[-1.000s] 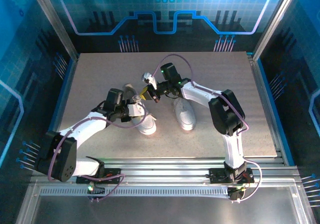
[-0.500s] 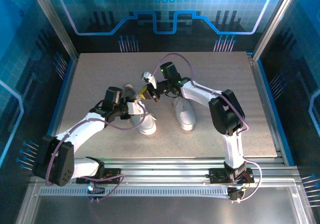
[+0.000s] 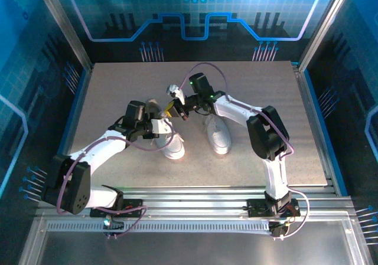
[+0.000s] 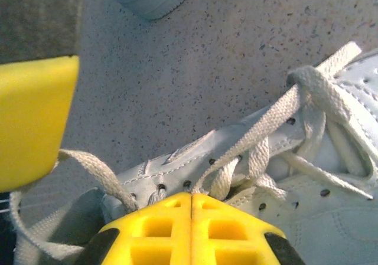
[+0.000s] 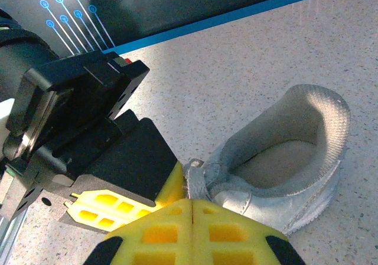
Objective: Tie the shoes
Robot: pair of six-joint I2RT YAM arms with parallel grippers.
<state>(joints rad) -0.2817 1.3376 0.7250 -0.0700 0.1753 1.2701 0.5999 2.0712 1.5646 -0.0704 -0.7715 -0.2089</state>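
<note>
Laces (image 4: pixel 301 85) from left wrist, heel (image 5: pixel 325 129) from right

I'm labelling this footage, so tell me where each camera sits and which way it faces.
Top external: above and behind the robot, looking down on the table; left arm and right arm show.
Left wrist: on the left arm, looking down past the shut left end effector at the laces of the left shoe.
Right wrist: on the right arm, looking past the shut right end effector at that shoe's heel opening.
Shared: all three show the left shoe.
</note>
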